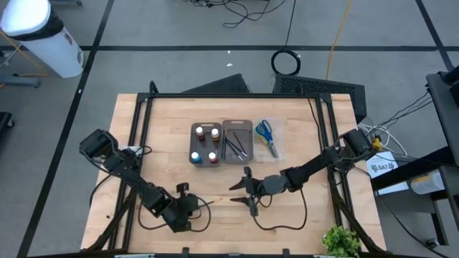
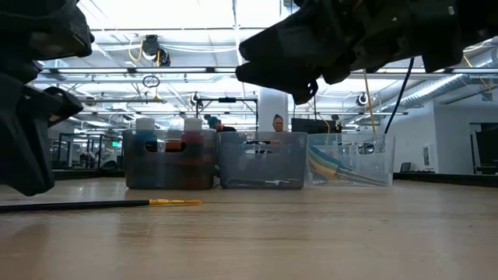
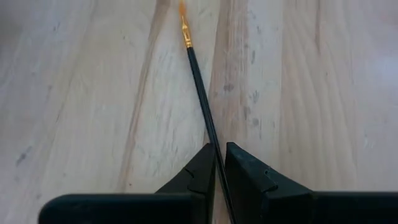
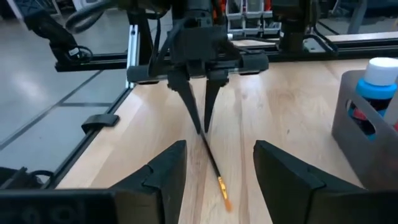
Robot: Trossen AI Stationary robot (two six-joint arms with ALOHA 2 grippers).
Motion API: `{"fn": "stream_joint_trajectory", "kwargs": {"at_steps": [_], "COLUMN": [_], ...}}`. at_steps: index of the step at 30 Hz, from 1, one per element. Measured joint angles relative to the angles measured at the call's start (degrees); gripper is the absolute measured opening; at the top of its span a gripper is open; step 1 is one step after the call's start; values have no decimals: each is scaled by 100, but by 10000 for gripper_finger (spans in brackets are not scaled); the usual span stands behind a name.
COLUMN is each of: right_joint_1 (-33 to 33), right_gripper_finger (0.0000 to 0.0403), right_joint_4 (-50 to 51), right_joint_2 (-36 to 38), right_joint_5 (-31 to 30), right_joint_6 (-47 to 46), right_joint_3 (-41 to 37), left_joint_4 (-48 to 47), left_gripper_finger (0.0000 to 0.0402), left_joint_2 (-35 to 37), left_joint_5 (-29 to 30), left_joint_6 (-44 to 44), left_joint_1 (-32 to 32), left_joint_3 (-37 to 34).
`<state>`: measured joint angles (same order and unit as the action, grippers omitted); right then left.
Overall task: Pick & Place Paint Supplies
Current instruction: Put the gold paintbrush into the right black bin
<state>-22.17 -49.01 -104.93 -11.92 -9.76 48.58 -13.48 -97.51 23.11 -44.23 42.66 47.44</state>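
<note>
White tag (image 1: 382, 166) off the table's right edge, print too small to read

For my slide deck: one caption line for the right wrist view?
Left gripper pinches a thin brush on the wooden table, right gripper open, hovering just beyond its bristle end.

Overhead, table-level and two close wrist cameras share the brush (image 3: 202, 99).
</note>
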Motion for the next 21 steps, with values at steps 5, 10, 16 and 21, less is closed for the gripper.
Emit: {"fn": "stream_joint_trajectory", "kwargs": {"at_steps": [5, 10, 16, 21], "right_joint_1": [2, 2, -2, -4], "right_gripper_finger": [171, 171, 169, 169], "right_joint_4": [29, 50, 144, 512], "right_joint_2": [-2, -2, -2, -2], "right_joint_5": [2, 2, 5, 20], "right_joint_6": [0, 0, 53, 34], "right_joint_3": [0, 1, 2, 2], "left_joint_4": [12, 49, 135, 551], "left_gripper_finger": [46, 46, 46, 46], "left_joint_2": [-23, -314, -525, -552], "left_joint_5": [3, -14, -27, 48], "left_joint_6": [-249, -419, -314, 203], "left_joint_1": [-31, -110, -236, -348], "left_joint_3": [0, 12, 26, 0]}}
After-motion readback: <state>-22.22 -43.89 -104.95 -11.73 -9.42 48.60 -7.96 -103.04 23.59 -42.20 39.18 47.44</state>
